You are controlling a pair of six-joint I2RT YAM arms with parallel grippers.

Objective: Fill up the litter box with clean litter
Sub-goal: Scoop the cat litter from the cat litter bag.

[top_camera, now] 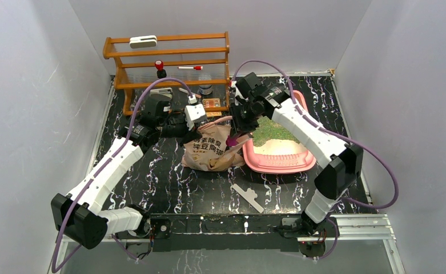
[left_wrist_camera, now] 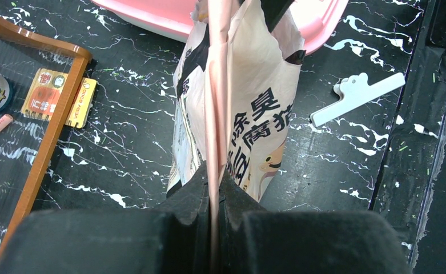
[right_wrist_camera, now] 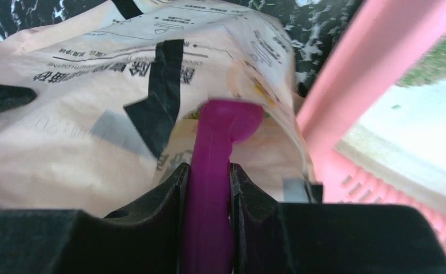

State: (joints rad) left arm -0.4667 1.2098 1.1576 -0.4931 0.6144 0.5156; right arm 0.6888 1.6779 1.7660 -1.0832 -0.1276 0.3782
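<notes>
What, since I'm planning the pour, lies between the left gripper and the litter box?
The beige bag: in the left wrist view the left gripper pinches its edge, and it stretches toward the litter box.

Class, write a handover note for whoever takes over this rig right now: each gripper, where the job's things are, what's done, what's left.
Left gripper: shut on the top edge of the bag, holding it up.
Right gripper: shut on the purple scoop, which points into the bag's mouth.
Litter box: beside the bag, on its right.
Done: green litter covers the box's far part.
Left: the near floor is bare; more scoops are likely needed.
</notes>
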